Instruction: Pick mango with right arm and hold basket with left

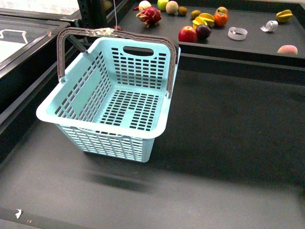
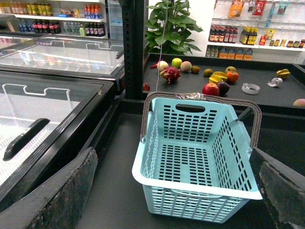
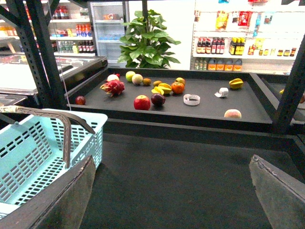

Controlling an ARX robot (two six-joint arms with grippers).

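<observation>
Jaws of left gripper (image 2: 171,191) spread wide, jaws of right gripper (image 3: 171,195) spread wide, both empty

Dark matted counter (image 3: 190,176) beneath the jaws. Well ahead of them, a leafy green plant (image 3: 145,40) against a white wall (image 3: 186,28), beside shop shelves (image 3: 238,47) of bottles. Left of the jaws, glass-lidded freezers (image 2: 52,57) behind a black steel post (image 2: 134,47). Bright, even lighting.
</observation>
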